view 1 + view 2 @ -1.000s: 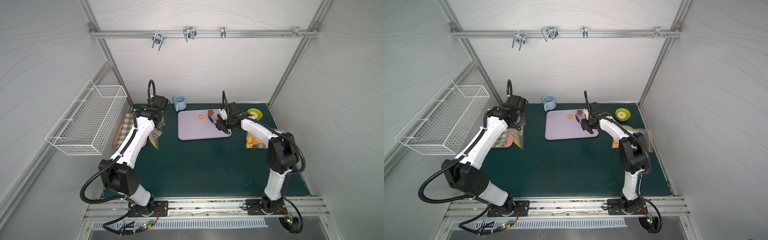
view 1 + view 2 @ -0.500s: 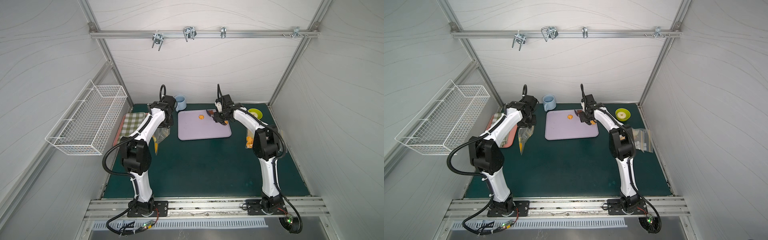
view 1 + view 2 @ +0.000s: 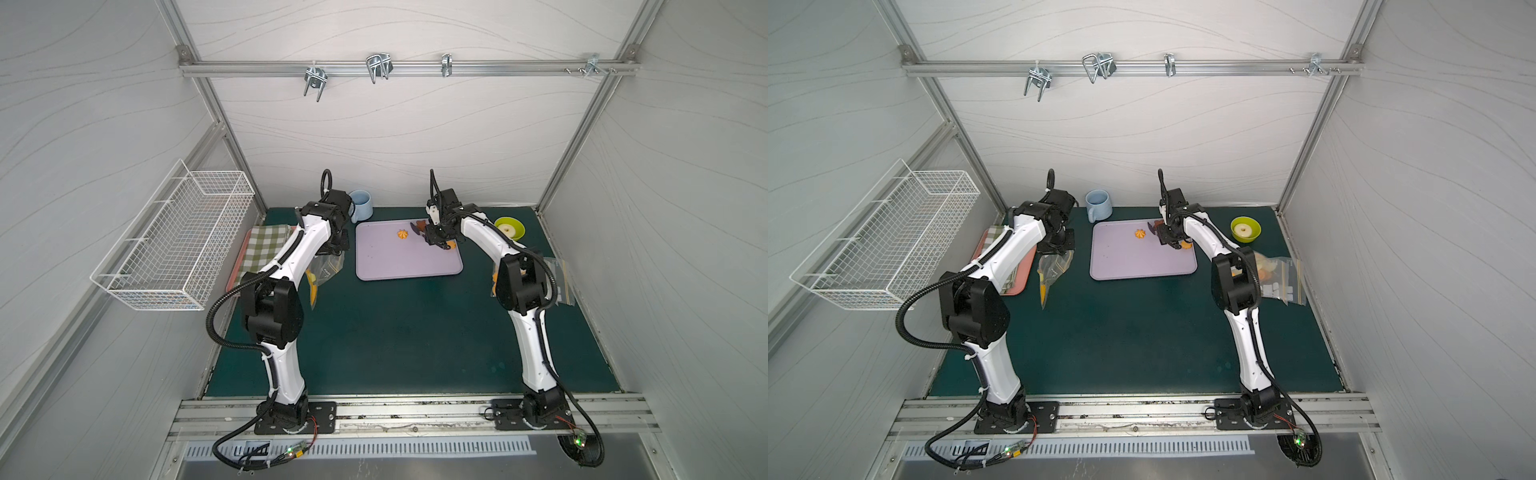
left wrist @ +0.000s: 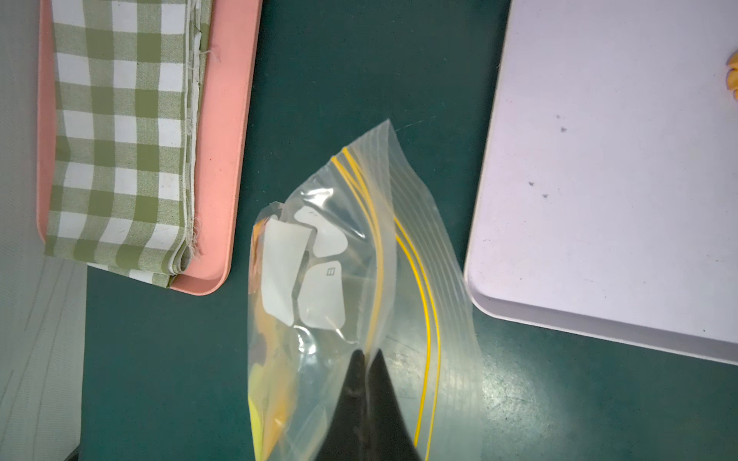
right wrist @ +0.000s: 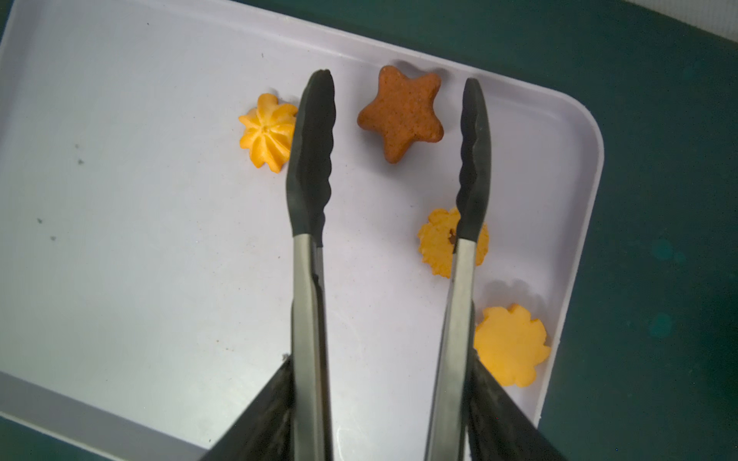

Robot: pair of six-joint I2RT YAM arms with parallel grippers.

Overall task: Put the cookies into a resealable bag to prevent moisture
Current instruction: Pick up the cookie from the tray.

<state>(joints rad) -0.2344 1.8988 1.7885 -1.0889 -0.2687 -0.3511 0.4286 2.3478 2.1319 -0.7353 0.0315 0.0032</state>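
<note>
Loose cookies: 4. That is 1 piped swirl, 1 brown star, 2 scalloped rounds. Bagged ones: not countable. Resealable bags: 2, crumpled bag and flat bag. Trays: 2, lavender tray and pink tray. Tongs, mug, green bowl, checked cloth, wire basket: 1 each.

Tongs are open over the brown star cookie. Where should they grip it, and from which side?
Grip the brown star cookie across its middle, coming straight down from above with the tongs. It lies flat on the tray, so only its side edges offer a hold; pads set in the notches should slip less than on the points. Mind the swirl cookie beside one pad.
</note>
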